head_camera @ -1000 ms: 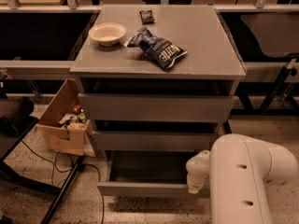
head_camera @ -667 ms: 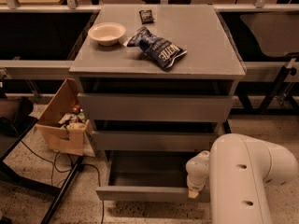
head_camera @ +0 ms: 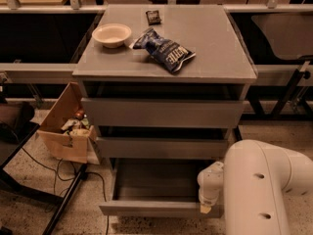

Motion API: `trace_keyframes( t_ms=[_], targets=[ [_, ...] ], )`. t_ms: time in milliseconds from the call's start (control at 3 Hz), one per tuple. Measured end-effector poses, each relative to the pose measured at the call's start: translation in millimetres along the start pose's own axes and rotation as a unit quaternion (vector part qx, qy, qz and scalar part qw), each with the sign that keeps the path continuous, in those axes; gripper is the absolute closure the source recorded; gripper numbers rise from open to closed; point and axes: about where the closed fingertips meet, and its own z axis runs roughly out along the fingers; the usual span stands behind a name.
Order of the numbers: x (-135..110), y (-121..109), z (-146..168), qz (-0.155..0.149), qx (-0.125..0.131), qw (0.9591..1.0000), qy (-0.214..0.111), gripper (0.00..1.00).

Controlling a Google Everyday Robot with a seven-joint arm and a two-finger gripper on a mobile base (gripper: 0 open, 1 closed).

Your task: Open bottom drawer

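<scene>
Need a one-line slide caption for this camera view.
The robot's gripper sits at the right front corner of the pulled-out matte grey bottom drawer.

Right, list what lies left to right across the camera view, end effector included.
Left first: cardboard box, cream bowl, blue chip bag, end effector at the open bottom drawer's front right edge, white arm.

A bowl [head_camera: 111, 35] and chip bag [head_camera: 166, 54] lie on the table [head_camera: 217, 45], upper centre. Below, the bottom drawer [head_camera: 154, 208] juts out; the tool [head_camera: 207, 205] sits at its right front corner. Cardboard box [head_camera: 59, 131] at left.
</scene>
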Motion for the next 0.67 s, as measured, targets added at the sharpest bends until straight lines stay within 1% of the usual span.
trace_keyframes(
  t_ms=[333, 667],
  targets=[
    [14.0, 21.5, 1.0, 0.012, -0.017, 0.9998, 0.005, 1.00],
    [12.2, 19.0, 0.8, 0.012, -0.017, 0.9998, 0.005, 1.00]
  ],
)
